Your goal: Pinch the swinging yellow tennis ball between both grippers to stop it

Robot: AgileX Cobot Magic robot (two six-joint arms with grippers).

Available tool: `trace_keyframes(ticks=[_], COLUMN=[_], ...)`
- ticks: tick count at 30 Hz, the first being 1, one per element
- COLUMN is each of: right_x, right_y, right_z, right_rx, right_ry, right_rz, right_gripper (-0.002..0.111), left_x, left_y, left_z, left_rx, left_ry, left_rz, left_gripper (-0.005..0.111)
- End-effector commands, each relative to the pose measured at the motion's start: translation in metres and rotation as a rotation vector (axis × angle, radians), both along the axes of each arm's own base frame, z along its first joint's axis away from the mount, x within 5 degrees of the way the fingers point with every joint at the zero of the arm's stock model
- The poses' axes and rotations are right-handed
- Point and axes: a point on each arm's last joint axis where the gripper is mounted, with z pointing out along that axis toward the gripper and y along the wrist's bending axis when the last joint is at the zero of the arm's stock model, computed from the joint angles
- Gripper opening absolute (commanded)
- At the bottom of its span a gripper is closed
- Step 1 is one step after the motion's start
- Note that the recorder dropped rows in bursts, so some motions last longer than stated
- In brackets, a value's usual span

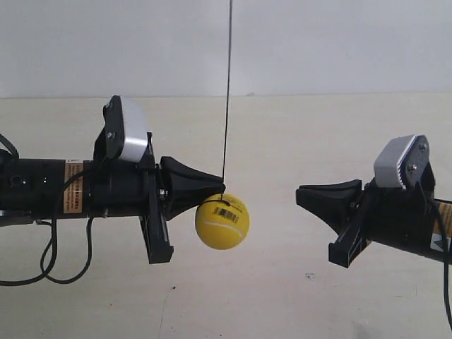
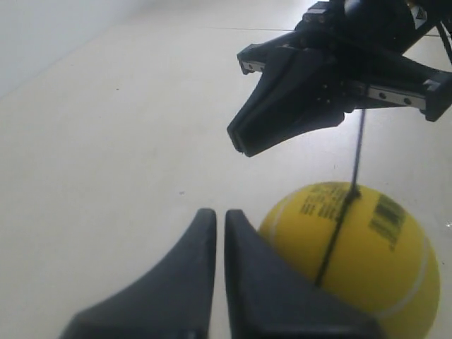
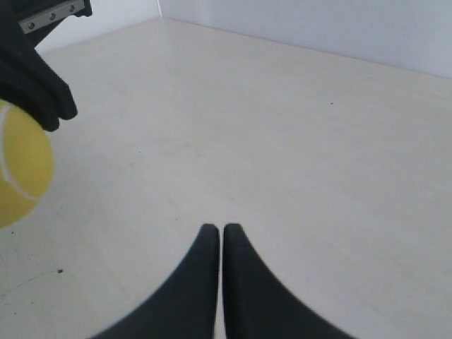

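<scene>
The yellow tennis ball hangs on a thin dark string over the table. My left gripper, on the arm at the exterior view's left, is shut, and its pointed tip sits just above and beside the ball's upper side. In the left wrist view the ball lies right beside the shut left gripper, not between its jaws. My right gripper is shut and empty, a clear gap away on the ball's other side. The right wrist view has the right gripper with the ball far off to one side.
A cream tabletop lies beneath, with a white wall behind it. A black cable loops down from the arm at the exterior view's left. The right gripper faces the left wrist camera beyond the ball.
</scene>
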Motion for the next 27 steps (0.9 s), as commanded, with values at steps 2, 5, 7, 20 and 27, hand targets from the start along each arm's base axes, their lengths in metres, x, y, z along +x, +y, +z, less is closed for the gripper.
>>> trace_keyframes(ticks=[2, 5, 7, 20, 27], right_x=[-0.001, -0.002, -0.002, -0.005, -0.001], right_y=[0.001, 0.001, 0.002, 0.003, 0.003], right_z=[0.001, 0.001, 0.000, 0.000, 0.002], right_rx=[0.006, 0.009, 0.009, 0.009, 0.018], right_ry=[-0.006, 0.002, 0.006, 0.016, 0.016], right_rz=[0.017, 0.024, 0.034, 0.060, 0.060], right_gripper=[0.000, 0.000, 0.000, 0.000, 0.000], left_x=[0.002, 0.005, 0.007, 0.006, 0.004], left_y=[-0.003, -0.006, -0.007, -0.009, -0.012], left_z=[-0.009, -0.015, -0.017, -0.017, -0.012], left_rx=[0.005, 0.024, 0.029, 0.006, -0.043], left_ry=[0.032, 0.052, 0.068, 0.074, 0.067], left_rz=[-0.022, -0.054, -0.064, -0.099, -0.131], left_gripper=[0.005, 0.005, 0.005, 0.005, 0.005])
